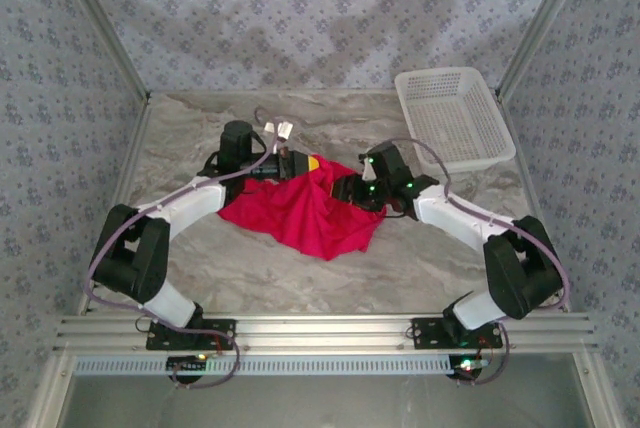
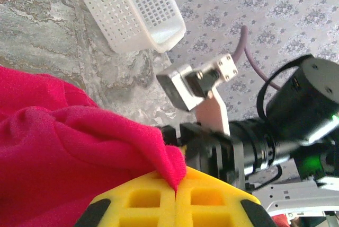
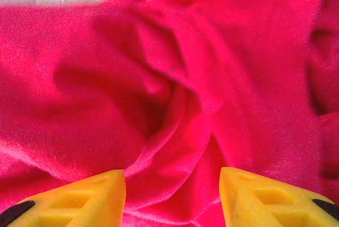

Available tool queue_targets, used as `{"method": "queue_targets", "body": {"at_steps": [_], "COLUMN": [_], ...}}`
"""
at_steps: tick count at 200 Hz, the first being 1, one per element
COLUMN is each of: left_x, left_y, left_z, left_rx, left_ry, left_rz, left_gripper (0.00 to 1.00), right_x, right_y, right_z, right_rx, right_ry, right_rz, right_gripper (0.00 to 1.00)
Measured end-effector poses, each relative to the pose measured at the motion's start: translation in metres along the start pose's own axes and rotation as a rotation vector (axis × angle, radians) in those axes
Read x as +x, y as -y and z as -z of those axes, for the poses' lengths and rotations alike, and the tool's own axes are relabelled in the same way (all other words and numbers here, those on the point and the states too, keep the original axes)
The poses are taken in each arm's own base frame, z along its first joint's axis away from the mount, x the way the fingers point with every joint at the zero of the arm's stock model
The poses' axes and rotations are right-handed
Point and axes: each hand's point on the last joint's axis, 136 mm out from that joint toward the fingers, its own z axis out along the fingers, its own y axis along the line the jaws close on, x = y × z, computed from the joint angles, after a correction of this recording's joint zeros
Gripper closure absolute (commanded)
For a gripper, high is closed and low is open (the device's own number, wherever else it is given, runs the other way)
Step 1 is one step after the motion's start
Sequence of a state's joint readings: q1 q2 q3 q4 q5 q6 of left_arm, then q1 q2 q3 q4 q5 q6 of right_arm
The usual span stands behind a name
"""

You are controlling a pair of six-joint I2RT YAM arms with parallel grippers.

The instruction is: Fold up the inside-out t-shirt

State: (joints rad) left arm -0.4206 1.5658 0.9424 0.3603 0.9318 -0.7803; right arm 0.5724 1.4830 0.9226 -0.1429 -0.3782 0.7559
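crumpled red t-shirt (image 1: 305,216) lies mid-table (image 1: 250,278); left gripper (image 2: 176,187) clenched on one fold, right gripper (image 3: 172,179) fingers spread apart over the cloth.

Soft, even light throws broad, blurry grey shadows on the back wall (image 1: 330,18). In the wrist views the yellow fingers (image 3: 79,198) are close and soft-edged. The t-shirt (image 3: 175,78) beyond them looks grainy and oversaturated.
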Motion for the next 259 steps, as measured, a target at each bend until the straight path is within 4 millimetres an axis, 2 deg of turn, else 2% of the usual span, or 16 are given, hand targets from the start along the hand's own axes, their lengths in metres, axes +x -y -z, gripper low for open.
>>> {"method": "queue_targets", "body": {"at_steps": [28, 56, 76, 86, 97, 102, 129, 149, 160, 174, 196, 206, 216, 225, 241, 259], "left_x": [0.0, 0.0, 0.002, 0.003, 0.003, 0.003, -0.001, -0.015, -0.029, -0.046, -0.063, -0.064, -0.064, -0.063, -0.058, -0.053], "left_y": [0.0, -0.001, -0.002, -0.003, -0.003, -0.003, -0.006, -0.014, -0.019, -0.022, -0.013, -0.009, -0.007, -0.008, -0.011, -0.013], "left_z": [0.0, 0.001, 0.001, 0.001, 0.001, 0.002, 0.008, 0.021, 0.032, 0.045, 0.05, 0.045, 0.039, 0.033, 0.021, 0.013], "left_rx": [-0.001, -0.002, -0.008, -0.011, -0.013, -0.014, -0.024, -0.051, -0.069, -0.081, -0.057, -0.04, -0.022, -0.004, 0.029, 0.051], "left_ry": [0.001, 0.001, -0.005, -0.009, -0.009, -0.009, 0.0, 0.035, 0.071, 0.117, 0.154, 0.155, 0.154, 0.152, 0.141, 0.124], "left_rz": [0.001, 0.001, 0.012, 0.015, 0.018, 0.018, 0.024, 0.033, 0.035, 0.034, 0.016, 0.013, 0.022, 0.033, 0.068, 0.111], "left_gripper": [1.0, 1.0, 1.0, 1.0, 1.0, 1.0, 1.0, 1.0, 1.0, 1.0, 1.0, 1.0, 1.0, 0.99, 0.99, 0.99], "right_x": [-0.003, -0.029, -0.044, -0.051, -0.058, -0.06, -0.07, -0.089, -0.104, -0.123, -0.126, -0.123, -0.117, -0.112, -0.103, -0.089], "right_y": [-0.01, -0.004, 0.003, 0.004, 0.002, 0.0, -0.011, -0.025, -0.036, -0.057, -0.09, -0.097, -0.096, -0.089, -0.063, -0.019], "right_z": [-0.01, -0.023, -0.031, -0.034, -0.037, -0.038, -0.031, 0.0, 0.029, 0.081, 0.148, 0.159, 0.158, 0.149, 0.114, 0.066], "right_rx": [-0.003, 0.037, 0.057, 0.065, 0.065, 0.061, 0.072, 0.095, 0.095, 0.064, -0.025, -0.053, -0.07, -0.076, -0.035, 0.063], "right_ry": [0.012, 0.063, 0.086, 0.097, 0.104, 0.105, 0.093, 0.098, 0.13, 0.206, 0.32, 0.339, 0.332, 0.311, 0.237, 0.123], "right_rz": [0.048, 0.025, -0.003, -0.008, -0.014, -0.014, -0.018, -0.001, 0.023, 0.055, 0.11, 0.124, 0.124, 0.113, 0.062, -0.009], "right_gripper": [0.48, 0.61, 0.66, 0.74, 0.94, 1.0, 1.0, 1.0, 1.0, 1.0, 1.0, 1.0, 1.0, 1.0, 1.0, 1.0]}}
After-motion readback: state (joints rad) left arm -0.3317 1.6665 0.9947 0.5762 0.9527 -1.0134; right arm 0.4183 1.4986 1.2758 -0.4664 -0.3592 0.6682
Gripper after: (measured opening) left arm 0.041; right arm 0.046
